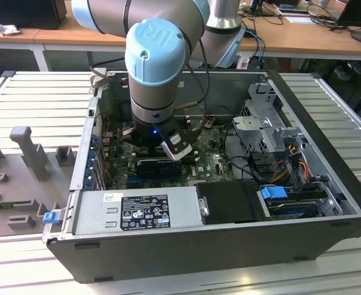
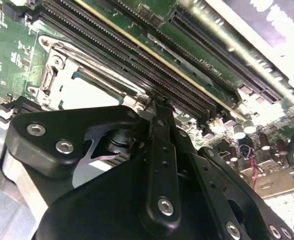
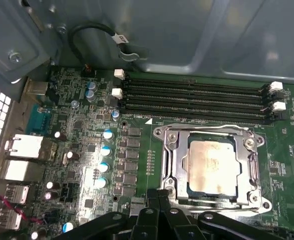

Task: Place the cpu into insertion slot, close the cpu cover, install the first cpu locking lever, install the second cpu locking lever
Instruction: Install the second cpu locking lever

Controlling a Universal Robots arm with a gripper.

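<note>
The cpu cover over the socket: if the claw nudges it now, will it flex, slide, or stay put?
The cpu cover is a thin metal frame lying flat around the cpu, so it probably stays put. Its thin, windowed shape might flex slightly. Bare shiny metal looks slippery to the claw.

In the exterior view, the grey-and-blue robot arm (image 1: 158, 67) hid the green circuit board's socket area. In the second wrist view, the black gripper (image 2: 159, 107) covered part of the square silvery metal cpu cover (image 2: 66, 75); whether its fingers were apart could not be told. In the first wrist view, the picture's edge cut off the gripper (image 3: 159, 207) linkages.
</note>
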